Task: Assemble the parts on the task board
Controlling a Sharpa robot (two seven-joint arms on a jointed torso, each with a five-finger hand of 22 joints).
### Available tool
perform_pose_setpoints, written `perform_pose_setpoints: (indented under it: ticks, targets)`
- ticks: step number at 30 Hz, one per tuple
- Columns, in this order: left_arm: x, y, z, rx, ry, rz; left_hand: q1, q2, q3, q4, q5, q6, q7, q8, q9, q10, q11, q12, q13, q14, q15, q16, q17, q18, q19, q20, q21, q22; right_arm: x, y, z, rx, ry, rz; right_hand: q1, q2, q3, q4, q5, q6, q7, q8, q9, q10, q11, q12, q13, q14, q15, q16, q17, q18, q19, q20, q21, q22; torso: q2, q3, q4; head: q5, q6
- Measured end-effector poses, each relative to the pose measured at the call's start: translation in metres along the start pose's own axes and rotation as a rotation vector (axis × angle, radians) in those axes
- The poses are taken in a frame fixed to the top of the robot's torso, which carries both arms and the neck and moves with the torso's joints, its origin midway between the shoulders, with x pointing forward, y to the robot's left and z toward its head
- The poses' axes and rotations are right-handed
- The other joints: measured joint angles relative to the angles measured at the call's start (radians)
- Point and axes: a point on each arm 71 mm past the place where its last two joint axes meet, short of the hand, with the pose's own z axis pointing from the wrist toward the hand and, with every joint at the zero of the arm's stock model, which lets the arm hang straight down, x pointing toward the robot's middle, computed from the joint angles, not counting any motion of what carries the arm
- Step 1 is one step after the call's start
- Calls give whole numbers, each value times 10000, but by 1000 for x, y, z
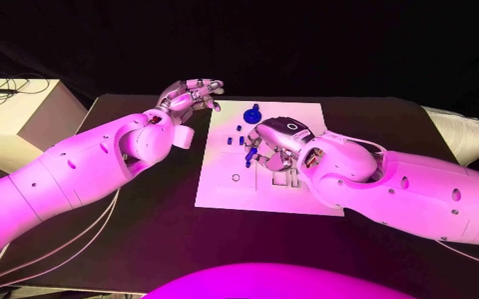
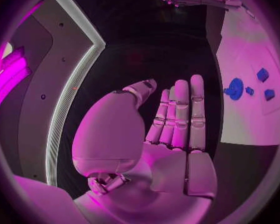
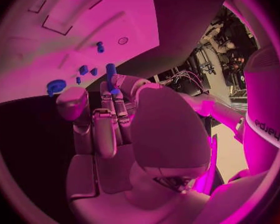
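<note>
The white task board [image 1: 225, 192] lies mid-table. At its far end lies a round blue part [image 1: 250, 115] with several small blue parts [image 1: 239, 129] just nearer me; these also appear as the round part [image 2: 236, 88] and small pieces [image 2: 262, 74] in the left wrist view. My right hand [image 1: 275, 148] hovers over the board's middle, pinching a blue peg [image 3: 110, 72] in its fingertips. A small ring [image 1: 237, 178] lies on the board near that hand. My left hand [image 1: 190, 95] hangs off the board's far left corner, fingers [image 2: 180, 112] straight and holding nothing.
A cream box [image 1: 30, 119] stands beyond the table's left edge. Thin cables [image 1: 60, 243] run across the table's front left. Rectangular slots [image 1: 284, 178] are cut in the board beside my right hand. Something pale [image 1: 449, 129] sits at the right edge.
</note>
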Motion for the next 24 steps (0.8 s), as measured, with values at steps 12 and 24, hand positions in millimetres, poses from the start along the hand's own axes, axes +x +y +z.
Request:
perform_pose_setpoints:
  ticks: [12, 24]
  targets:
    - [4, -2, -1, 34, 122, -3, 0, 0, 0, 0, 0, -37, -37, 0, 0, 0, 0, 0, 1, 0, 0, 0, 0, 1, 37, -37, 0, -12, 30, 15, 7, -369, 323, -164, 2, -2, 35, -41, -14, -27, -4, 44, -3, -1, -1, 1, -7, 0, 0, 0, -1, 0, 0, 0, 0, 0, 38, -18, 12, 248, -227]
    - [6, -2, -1, 31, 167, 0, 1, 0, 0, -1, 0, -36, -37, 37, 0, 0, 0, 37, 1, 1, 0, 0, 0, 0, 36, -37, -39, -24, 44, 11, 13, -254, 453, -487, 6, -6, 77, -65, 22, -46, -17, 44, 21, -2, -2, -15, -10, 0, 0, 0, -2, 1, -1, 0, -39, 3, 76, -20, 42, 400, -409]
